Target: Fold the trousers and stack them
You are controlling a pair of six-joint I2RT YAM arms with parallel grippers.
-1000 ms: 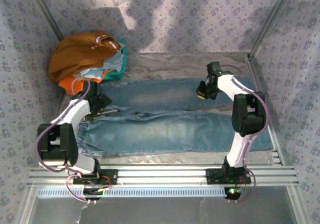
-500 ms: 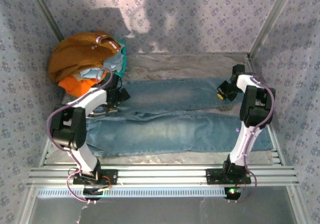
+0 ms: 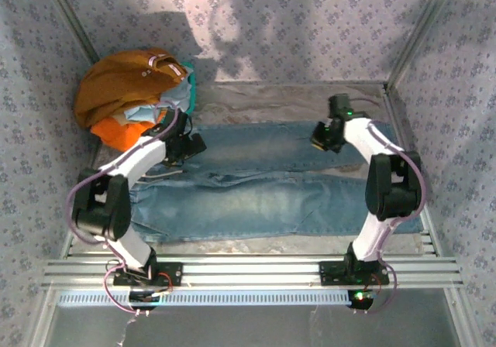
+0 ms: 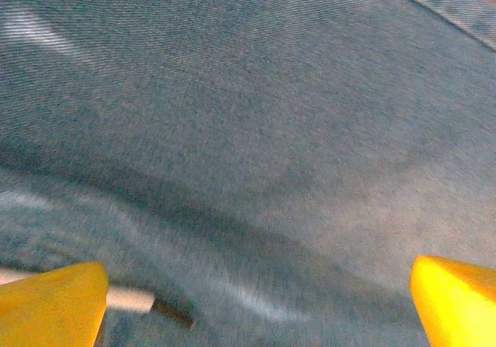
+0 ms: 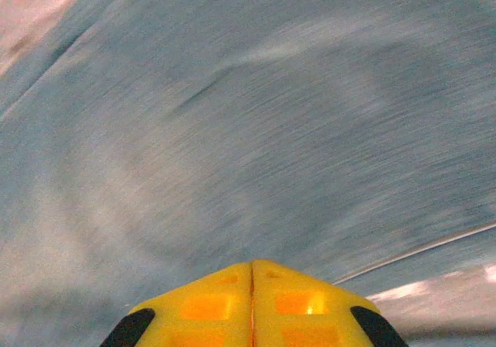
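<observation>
Heaped at upper left of the overhead view is a mustard-brown garment (image 3: 116, 87). Just right of it, the left gripper (image 3: 188, 145), fingers spread wide, hangs over the waist end of the trousers (image 3: 256, 188), which lie flat across mid-frame. At centre right, the right gripper (image 3: 322, 135), fingers pressed together on nothing, is over the far leg. The denim looks heavy, limp and unslippery; waistband and hems seem the surest holds.

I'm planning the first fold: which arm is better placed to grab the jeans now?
Probably left. The left gripper hangs wide open over the trousers near the waist end; the right gripper is shut above the far leg and would need to open first.
</observation>
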